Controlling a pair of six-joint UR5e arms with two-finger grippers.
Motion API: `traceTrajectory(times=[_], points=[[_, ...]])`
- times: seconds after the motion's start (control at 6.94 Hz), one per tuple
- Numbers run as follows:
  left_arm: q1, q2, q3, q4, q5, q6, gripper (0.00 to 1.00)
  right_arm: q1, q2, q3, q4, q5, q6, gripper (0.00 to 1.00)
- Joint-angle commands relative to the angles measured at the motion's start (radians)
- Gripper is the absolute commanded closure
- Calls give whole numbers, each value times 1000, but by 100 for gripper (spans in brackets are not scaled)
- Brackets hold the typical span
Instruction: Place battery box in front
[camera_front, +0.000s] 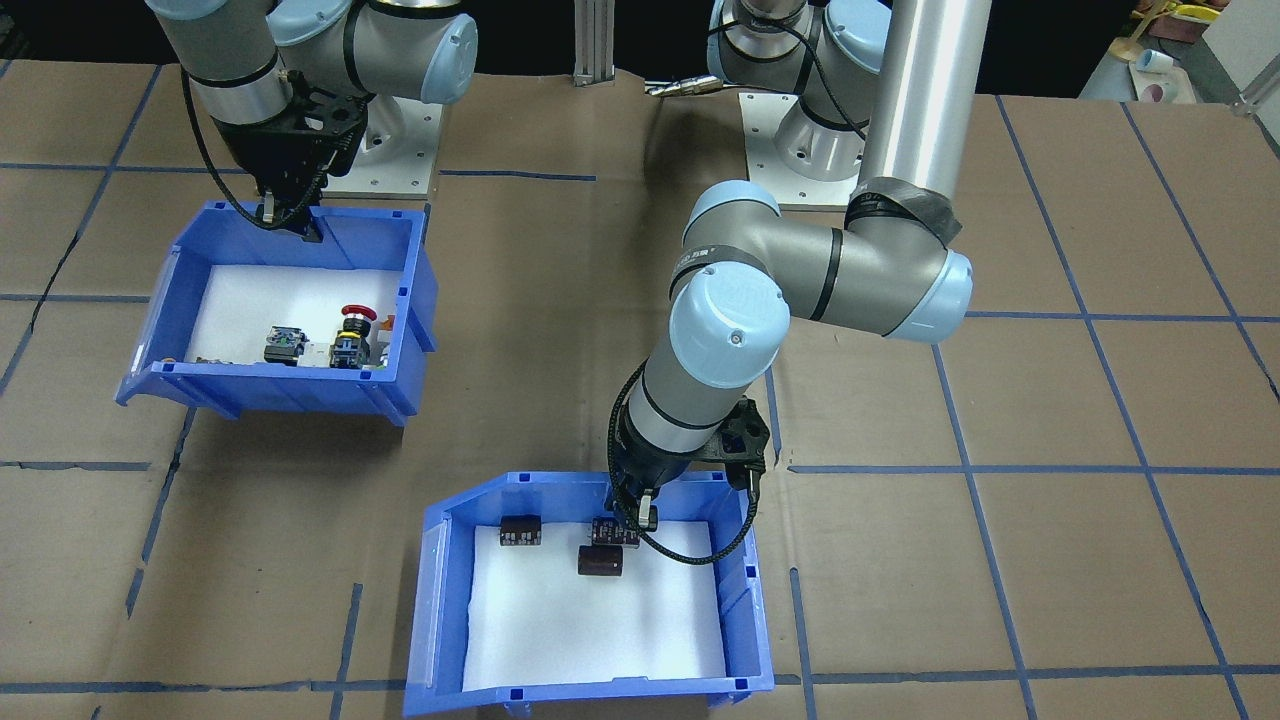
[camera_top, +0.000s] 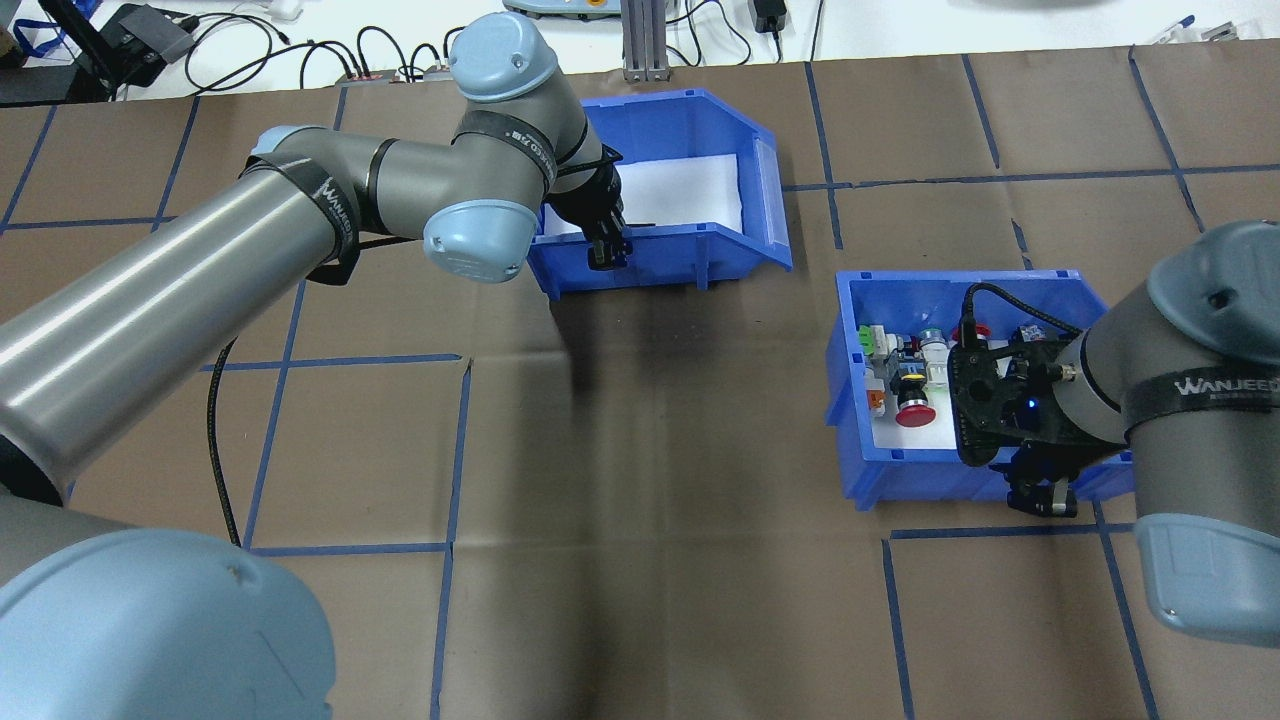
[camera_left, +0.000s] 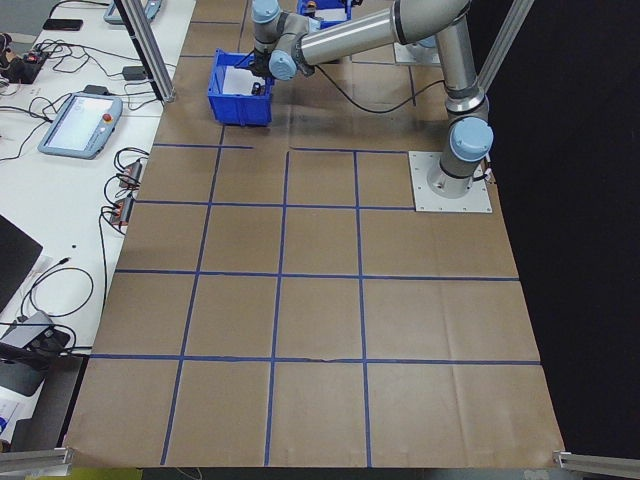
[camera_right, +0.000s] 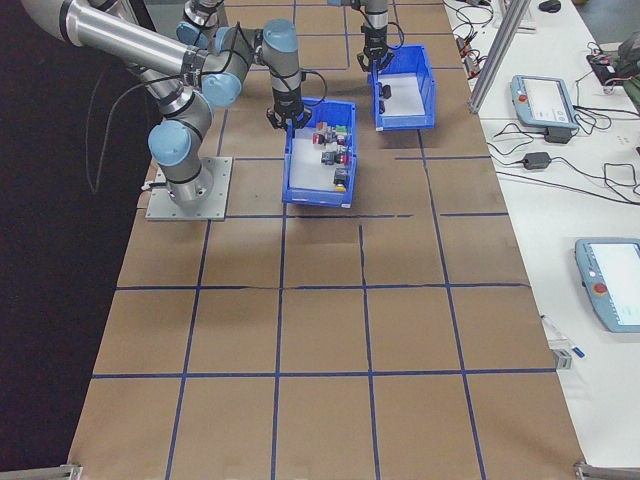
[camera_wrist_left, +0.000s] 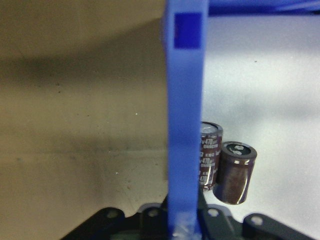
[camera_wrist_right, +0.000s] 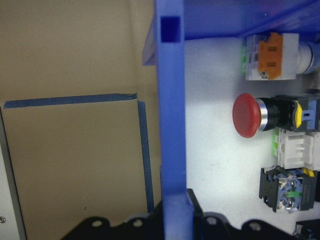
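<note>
The battery box (camera_front: 745, 600), a blue bin with a white foam liner, stands on the table and holds a few dark cylinders (camera_front: 600, 560). My left gripper (camera_front: 640, 515) is shut on its rear wall. In the left wrist view that blue wall (camera_wrist_left: 185, 125) runs straight down into the gripper (camera_wrist_left: 184, 210), with two cylinders (camera_wrist_left: 235, 172) just inside. Seen from overhead, the battery box (camera_top: 690, 255) lies at the far side with the left gripper (camera_top: 607, 250) on its near wall. My right gripper (camera_top: 1040, 490) is shut on the rear wall of the push-button bin (camera_top: 850, 400).
The second blue bin (camera_front: 300, 385) holds a red mushroom button (camera_wrist_right: 247, 115) and other switches. Both arm bases (camera_front: 800, 140) stand at the table's robot side. Brown paper with blue tape lines (camera_front: 960, 470) covers the table. A desk with pendants (camera_right: 540, 100) flanks it.
</note>
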Motion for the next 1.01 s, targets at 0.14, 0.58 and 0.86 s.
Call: traceTrajectory(times=[0.14, 0.58, 0.86], points=[[0, -5, 6, -11, 5, -17, 63, 62, 4, 1, 3, 1, 14, 92], [2, -13, 19, -17, 4, -60, 1, 255, 9, 1, -3, 0, 201, 93], [8, 36, 51, -146, 2, 66, 1, 367, 12, 1, -7, 0, 328, 92]])
